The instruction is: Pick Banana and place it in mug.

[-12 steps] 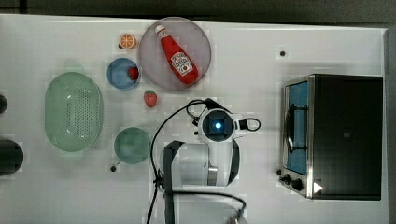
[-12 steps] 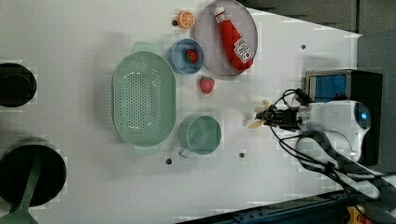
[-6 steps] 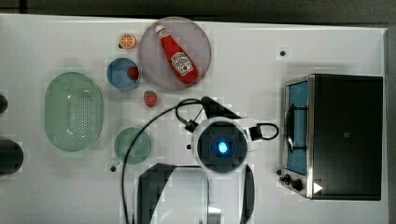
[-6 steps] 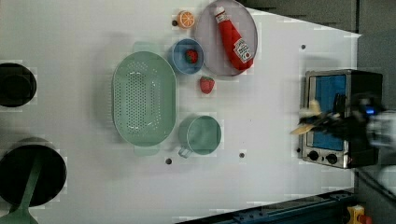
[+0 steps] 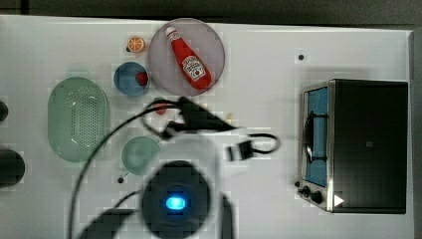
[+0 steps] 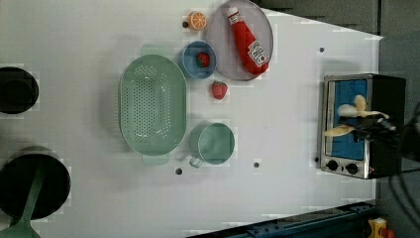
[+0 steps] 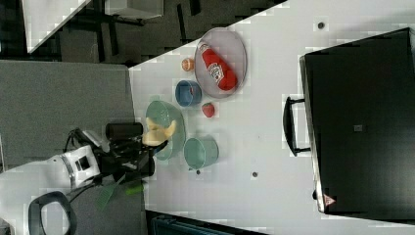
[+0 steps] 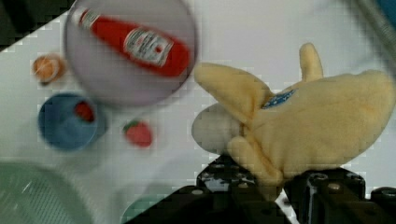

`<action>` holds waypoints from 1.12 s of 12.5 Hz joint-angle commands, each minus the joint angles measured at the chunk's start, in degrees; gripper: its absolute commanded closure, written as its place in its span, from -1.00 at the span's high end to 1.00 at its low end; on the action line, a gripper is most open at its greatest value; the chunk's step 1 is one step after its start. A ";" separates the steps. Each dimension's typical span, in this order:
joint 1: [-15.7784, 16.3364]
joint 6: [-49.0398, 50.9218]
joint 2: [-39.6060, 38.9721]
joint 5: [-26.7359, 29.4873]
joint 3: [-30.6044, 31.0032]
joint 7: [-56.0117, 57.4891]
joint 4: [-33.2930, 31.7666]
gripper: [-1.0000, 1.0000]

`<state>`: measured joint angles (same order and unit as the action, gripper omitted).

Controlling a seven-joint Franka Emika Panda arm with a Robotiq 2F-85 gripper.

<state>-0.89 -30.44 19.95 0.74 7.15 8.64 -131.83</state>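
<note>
White and smooth, the table (image 6: 74,59) fills most of the left view, with a dark floor past its edges and a grey panel (image 7: 63,107) beside it in the right view. The black and steel toaster oven (image 5: 361,144) with a blue window stands at the top view's right. The pale-green perforated strainer (image 6: 152,103) lies near the middle of the left view, and the grey plate (image 5: 186,56) carries a red ketchup bottle (image 5: 188,59). Between the strainer and the plate stands the blue cup (image 6: 198,59) with a small red piece inside. The mug (image 6: 214,144), muted green, stands just beside the strainer, on the left view's right of it. A strawberry (image 6: 219,89) lies on the bare table between the blue cup and the mug, and an orange slice (image 6: 197,20) lies beside the plate.

The gripper (image 8: 268,186) has its fingers closed narrowly on the banana (image 8: 299,126), a soft pale-yellow toy, which hangs in the air above the table, apart from the mug.
</note>
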 commanded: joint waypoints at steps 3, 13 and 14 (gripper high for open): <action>4.72 0.98 -4.44 -0.58 12.11 -26.50 -2.10 -0.43; 4.73 -18.93 -25.95 1.11 17.28 -35.24 -3.11 -0.43; 4.73 -19.04 -26.86 0.95 16.91 -35.26 -3.19 -0.36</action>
<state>3.86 -48.73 -9.64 1.18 23.18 -23.63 -135.74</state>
